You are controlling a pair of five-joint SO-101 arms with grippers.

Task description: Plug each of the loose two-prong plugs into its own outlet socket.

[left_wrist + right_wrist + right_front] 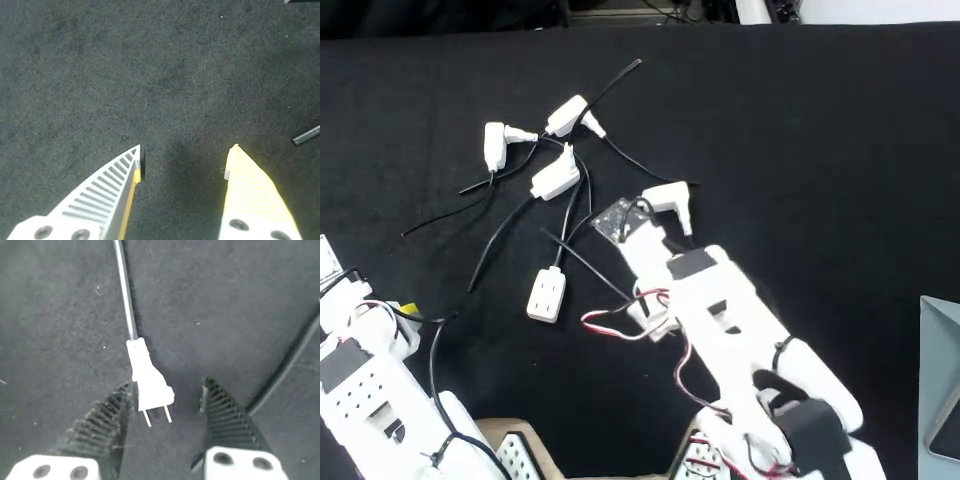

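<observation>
A black cloth (820,150) covers the whole tabletop. Past its far edge the room shows dark shapes and a pale strip toward the far right corner. A grey box (941,372) juts in at the right edge, and a tan board (515,437) sits at the near edge between the arm bases. Toward the far left, three white connectors (556,177) lie in a loose cluster. Their black cords (500,235) cross one another and trail toward the left edge; whether each is a plug or a socket cannot be told. Nearer the middle a white outlet socket (546,294) lies flat with its slots up, and a thin black cord (585,262) runs slantwise between it and the right arm. The right gripper (166,385) is spread wide low over the cloth. A two-prong plug (149,382) lies on the cloth between its fingers, prongs toward the wrist and cord leading away. One finger (107,415) is just beside the plug body and the other is apart from it. Another cord (285,367) passes beside that far finger. The left gripper (187,147) is at the near left corner, also spread apart, with bare cloth beneath and a cord end (306,135) off to one side.
</observation>
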